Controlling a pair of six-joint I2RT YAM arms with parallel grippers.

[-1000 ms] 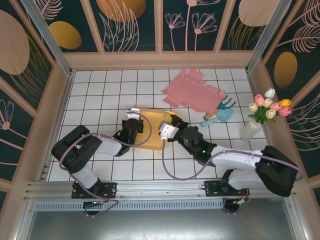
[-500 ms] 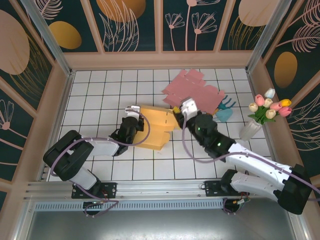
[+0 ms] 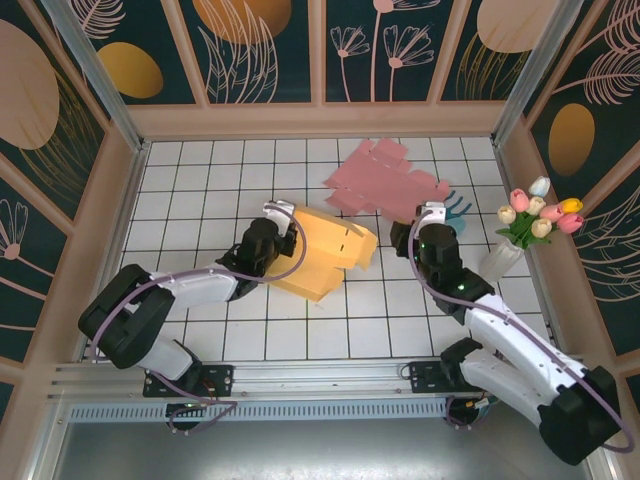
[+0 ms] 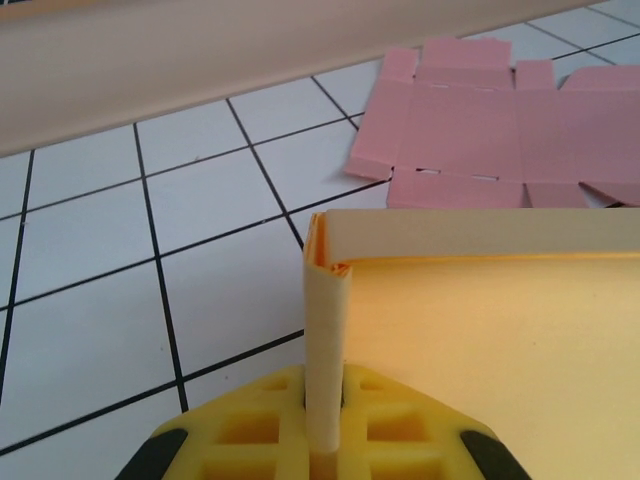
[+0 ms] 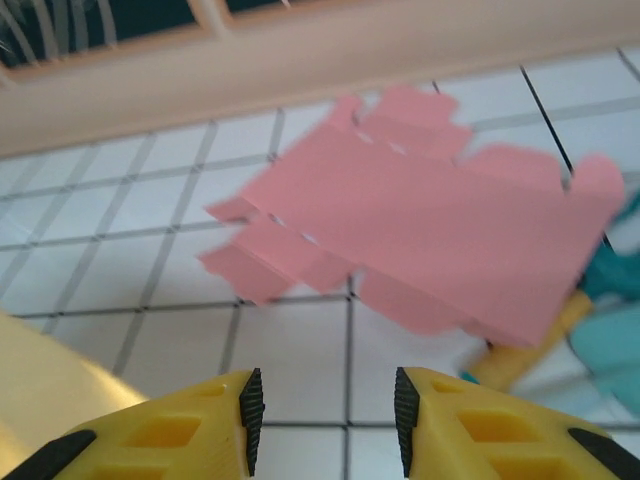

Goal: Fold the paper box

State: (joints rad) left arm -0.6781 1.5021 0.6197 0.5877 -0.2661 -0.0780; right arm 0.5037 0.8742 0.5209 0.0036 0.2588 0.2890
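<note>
Since a second ago the right gripper [image 5: 322, 418] has swung off the yellow paper box [image 3: 325, 250] — it now hangs to the box's right, jaws apart and empty. The pink flat sheet [image 5: 430, 240] lies just ahead of its fingertips, and a yellow corner of the box sits low to its left. The box itself has turned slightly. The left gripper [image 4: 325, 425] is clamped on an upright flap at the box's corner — the rest spreads ahead and right of it.
</note>
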